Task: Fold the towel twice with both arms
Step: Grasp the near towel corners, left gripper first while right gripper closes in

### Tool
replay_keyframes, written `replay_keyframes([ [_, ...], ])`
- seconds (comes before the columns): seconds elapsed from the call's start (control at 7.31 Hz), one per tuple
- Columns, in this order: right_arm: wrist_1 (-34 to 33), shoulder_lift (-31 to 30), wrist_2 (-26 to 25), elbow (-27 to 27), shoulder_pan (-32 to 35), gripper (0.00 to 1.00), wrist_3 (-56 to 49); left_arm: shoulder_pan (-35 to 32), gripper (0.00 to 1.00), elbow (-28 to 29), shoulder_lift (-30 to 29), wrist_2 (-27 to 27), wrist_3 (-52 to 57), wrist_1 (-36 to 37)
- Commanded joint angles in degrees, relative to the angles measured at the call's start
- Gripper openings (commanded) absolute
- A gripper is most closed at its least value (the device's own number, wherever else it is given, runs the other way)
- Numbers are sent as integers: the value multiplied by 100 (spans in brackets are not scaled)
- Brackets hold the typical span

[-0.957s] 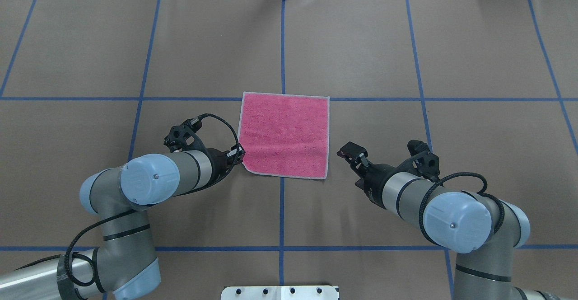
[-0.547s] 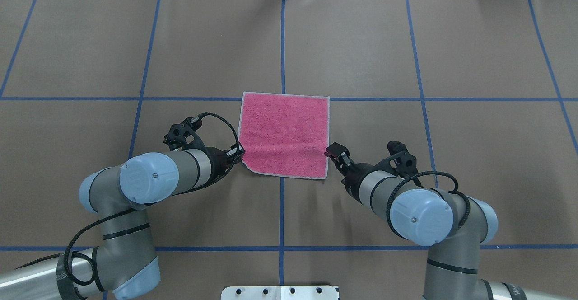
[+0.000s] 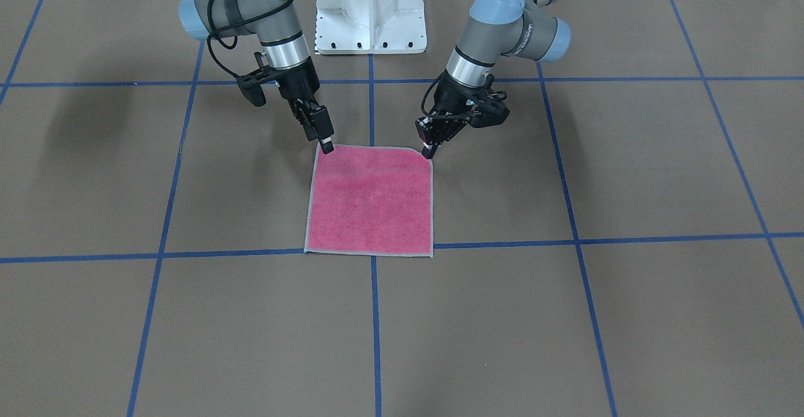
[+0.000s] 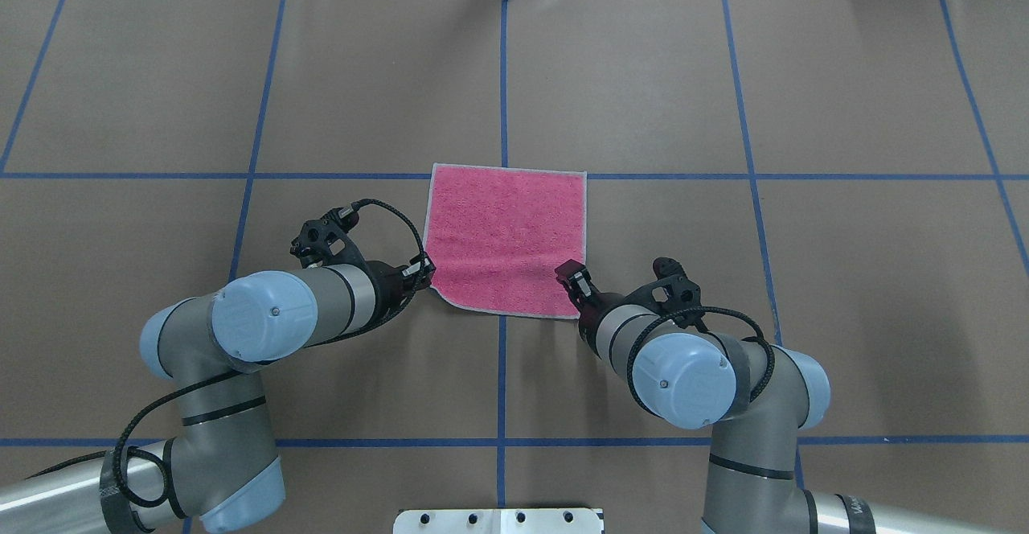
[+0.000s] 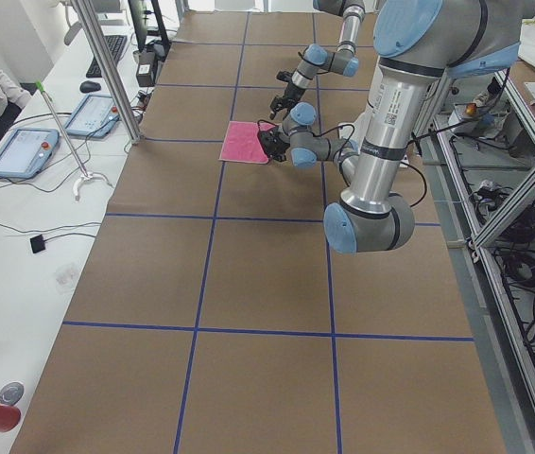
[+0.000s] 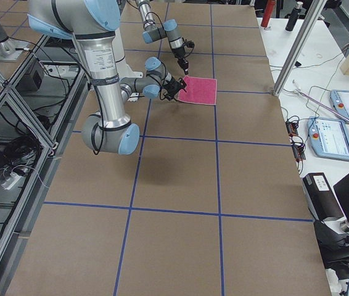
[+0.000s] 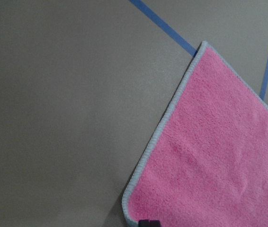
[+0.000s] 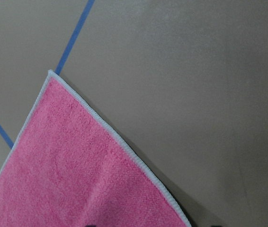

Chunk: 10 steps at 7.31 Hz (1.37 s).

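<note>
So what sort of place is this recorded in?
Likely a robotics lab: a left arm and right arm at a towel on a table gridded with blue tape, teach pendants on a side desk.

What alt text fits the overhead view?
A pink square terry towel lies flat on a brown table gridded with blue tape. The left arm's black fingers sit at its near-left corner, the right arm's black fingers over its near-right corner.

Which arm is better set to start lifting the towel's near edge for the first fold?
Left, I'd say. The left gripper already pinches the towel at its near-left corner, which looks curled up. The right gripper is over the other near corner with open fingers, the cloth there flat.
</note>
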Motion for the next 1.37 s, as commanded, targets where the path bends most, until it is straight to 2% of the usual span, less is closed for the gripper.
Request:
replay_keyframes([
  [0.0, -19, 56, 0, -107, -5, 77, 18, 0, 0, 0, 7, 3, -3, 0],
  [0.14, -19, 56, 0, -107, -5, 76, 18, 0, 0, 0, 7, 3, -3, 0],
  [0.27, -19, 91, 0, -98, -5, 70, 27, -9, 0, 0, 7, 3, 6, 0],
  [0.41, -10, 91, 0, -89, -5, 42, 262, -9, 0, 0, 7, 3, -3, 0],
  [0.55, -10, 91, 0, -72, 4, 8, 456, -9, 0, 0, 7, 3, -3, 0],
  [0.68, -10, 83, -9, -89, -5, 0, 458, -18, 0, 0, 7, 3, 6, 0],
  [0.96, -19, 74, -52, -63, 13, 0, 458, -36, 0, 0, -1, 3, 6, 0],
  [1.23, -19, 13, -53, 234, 83, 0, 388, -27, 0, -113, -19, -32, 6, 0],
])
